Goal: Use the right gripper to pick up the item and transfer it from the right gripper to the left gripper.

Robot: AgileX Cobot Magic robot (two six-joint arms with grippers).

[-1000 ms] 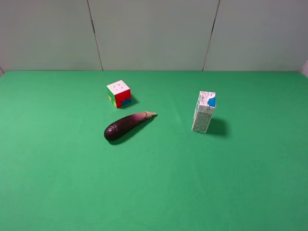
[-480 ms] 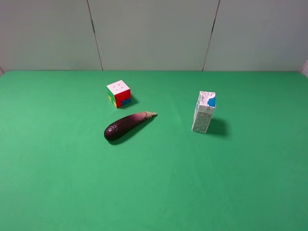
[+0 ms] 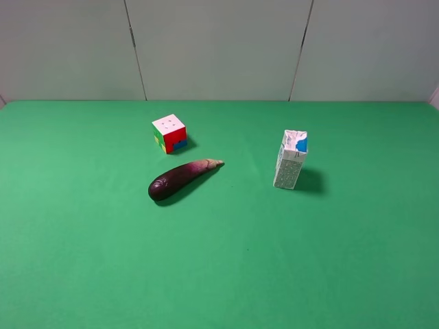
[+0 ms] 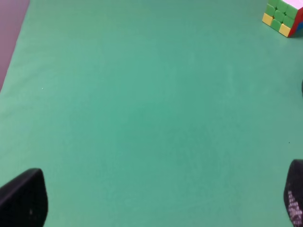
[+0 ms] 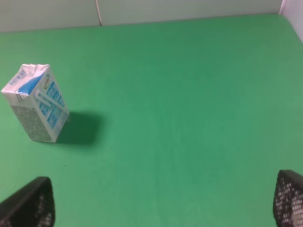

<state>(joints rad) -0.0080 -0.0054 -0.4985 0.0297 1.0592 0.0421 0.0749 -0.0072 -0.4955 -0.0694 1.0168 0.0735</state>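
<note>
The carton (image 3: 291, 159) stands upright and untouched on the green table (image 3: 226, 274), right of centre, so both the pick-up and the hand-over are left to do. The right gripper (image 5: 158, 203) is spread wide and empty, well short of it; the left gripper (image 4: 158, 198) is likewise wide open, holding nothing. Open table surrounds the carton, with the eggplant (image 3: 182, 178) and cube (image 3: 170, 133) well apart on the left arm's side and no edge near.
</note>
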